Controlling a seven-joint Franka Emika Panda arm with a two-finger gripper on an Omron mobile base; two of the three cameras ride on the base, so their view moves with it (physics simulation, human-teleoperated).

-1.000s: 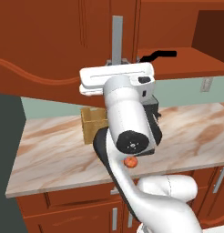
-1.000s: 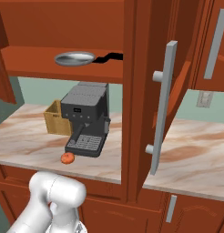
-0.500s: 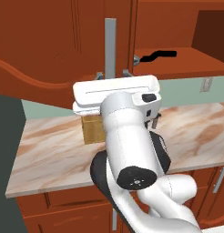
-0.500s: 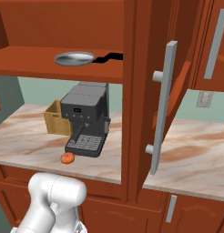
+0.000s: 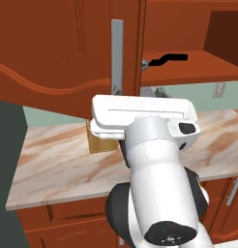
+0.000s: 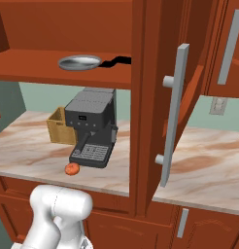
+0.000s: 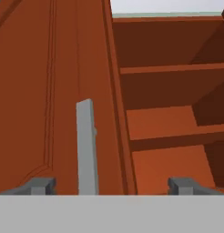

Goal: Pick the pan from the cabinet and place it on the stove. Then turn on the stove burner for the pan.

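Pan [image 6: 79,62] sits on cabinet [image 6: 141,58] shelf above coffee machine [image 6: 90,127], door open.

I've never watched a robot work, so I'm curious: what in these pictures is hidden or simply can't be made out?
- Left base view: the white arm covers the dark grey coffee machine; the door edge hides the shallow silver pan's bowl, leaving its dark handle.
- Right base view: the small orange item is too small to identify.
- Hand view: all but the tips of the pincer's fingers is hidden by the grey hand body at the bottom.

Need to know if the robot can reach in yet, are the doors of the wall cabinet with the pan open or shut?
Open. The cabinet doors are swung out, baring the shelf where the pan lies.
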